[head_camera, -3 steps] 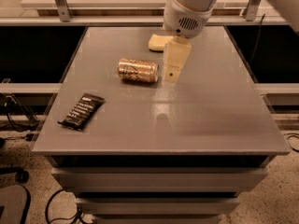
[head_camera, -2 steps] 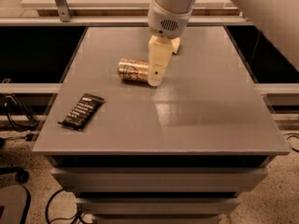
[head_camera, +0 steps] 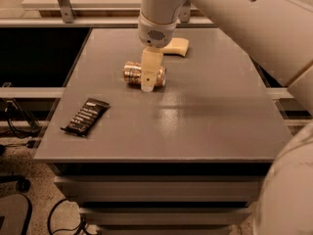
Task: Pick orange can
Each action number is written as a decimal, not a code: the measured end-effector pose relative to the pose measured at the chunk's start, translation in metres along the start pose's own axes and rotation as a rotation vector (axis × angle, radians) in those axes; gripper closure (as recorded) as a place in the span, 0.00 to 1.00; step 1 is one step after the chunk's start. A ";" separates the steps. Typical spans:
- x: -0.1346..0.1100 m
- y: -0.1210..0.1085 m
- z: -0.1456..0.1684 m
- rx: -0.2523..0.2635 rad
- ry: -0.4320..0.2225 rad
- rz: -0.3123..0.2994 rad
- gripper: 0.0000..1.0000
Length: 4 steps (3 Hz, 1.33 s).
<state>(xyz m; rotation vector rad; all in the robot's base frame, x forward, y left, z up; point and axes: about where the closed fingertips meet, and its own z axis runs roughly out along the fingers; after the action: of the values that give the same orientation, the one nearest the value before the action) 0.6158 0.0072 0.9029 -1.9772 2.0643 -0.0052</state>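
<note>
Copper-toned orange can (head_camera: pixel 132 74) lies on side on grey surface (head_camera: pixel 210 111), directly behind lowered gripper (head_camera: pixel 148 82), partly hidden by it. Gripper open or closed: cannot tell. Step judged: closing approach for grasp. Next move calls for straddling can body squarely, then clamp and lift. Sponge (head_camera: pixel 177 46) just beyond gripper.

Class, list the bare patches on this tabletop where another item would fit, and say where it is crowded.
Widest bare patch: right half of the table, from the orange can to the edge. Also bare: the front strip right of the black wrapper. Crowded: back centre, where the gripper hangs over the can, sponge just behind.
</note>
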 end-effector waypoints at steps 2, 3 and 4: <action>-0.011 -0.011 0.032 -0.031 0.012 -0.007 0.18; -0.011 -0.013 0.039 -0.043 0.003 -0.005 0.41; -0.010 -0.016 0.035 -0.037 -0.019 -0.003 0.72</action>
<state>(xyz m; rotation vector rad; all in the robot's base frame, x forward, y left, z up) 0.6388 0.0224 0.8747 -1.9946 2.0633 0.0519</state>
